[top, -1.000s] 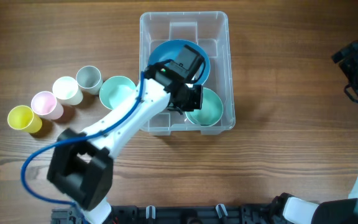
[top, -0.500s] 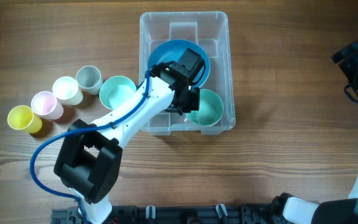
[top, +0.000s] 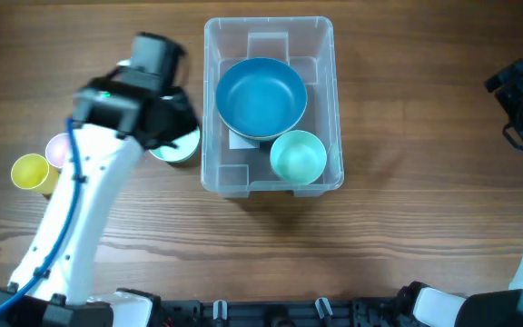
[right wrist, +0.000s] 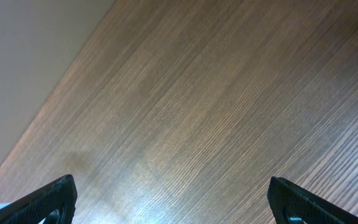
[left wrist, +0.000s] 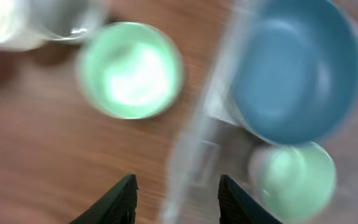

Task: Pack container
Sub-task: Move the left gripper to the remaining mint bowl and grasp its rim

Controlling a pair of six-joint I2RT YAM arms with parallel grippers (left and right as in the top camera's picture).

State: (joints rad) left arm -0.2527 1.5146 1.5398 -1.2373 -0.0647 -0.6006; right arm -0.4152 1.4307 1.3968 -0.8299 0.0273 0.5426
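The container (top: 209, 109) sits mid-table with a blue bowl (top: 261, 97) and a small mint bowl (top: 298, 156) inside. The left gripper (left wrist: 176, 199) hovers by the green bowl (left wrist: 131, 78) just beside it, fingers spread and empty. Looks like that's the next pick, so it needs to drop down and straddle the rim. The right gripper (right wrist: 169, 190) is parked far off — spread wide too.

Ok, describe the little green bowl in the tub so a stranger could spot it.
Find the large clear container in the middle of the table. Inside, at its near right corner, sits the small mint bowl beside a bigger blue bowl. The other mint bowl stands outside, left of the container.
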